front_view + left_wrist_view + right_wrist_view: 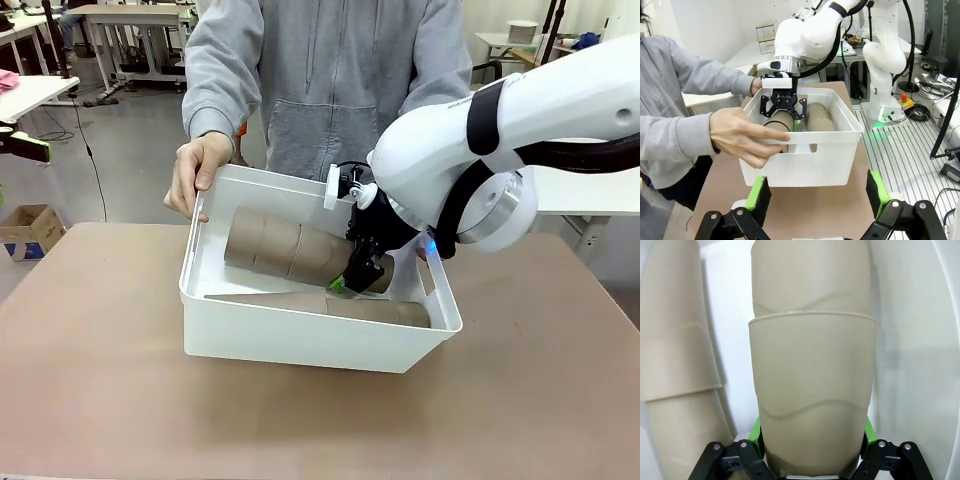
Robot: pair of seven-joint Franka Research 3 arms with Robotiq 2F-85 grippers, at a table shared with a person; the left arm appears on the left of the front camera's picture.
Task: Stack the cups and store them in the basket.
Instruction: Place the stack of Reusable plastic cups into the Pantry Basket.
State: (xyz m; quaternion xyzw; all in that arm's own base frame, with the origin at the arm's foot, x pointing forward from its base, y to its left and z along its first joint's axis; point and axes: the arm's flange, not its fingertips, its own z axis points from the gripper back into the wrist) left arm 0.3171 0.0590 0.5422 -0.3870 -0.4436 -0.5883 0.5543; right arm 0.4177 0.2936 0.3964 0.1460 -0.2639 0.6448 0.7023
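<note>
Front: the basket sits mid-table, a person's hand on its far-left rim; bare tabletop lies all around it. 2 stacks of cups lie inside on their sides, long axes left-right. The right gripper is open around the far stack.

Left wrist: the left gripper is spread, well back from the basket's short wall.

Right wrist: green pads sit open on either side of the stack's end.

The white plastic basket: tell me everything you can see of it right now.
The white rectangular plastic basket has smooth solid walls, rounded corners, a rolled lip and a slot handle in one short side. It sits on the brown table, apparently tipped up at the person's side. Two stacks of tan paper cups lie sideways inside. The person's hands grip its short sides. The right gripper reaches in, jaws open around one stack.
</note>
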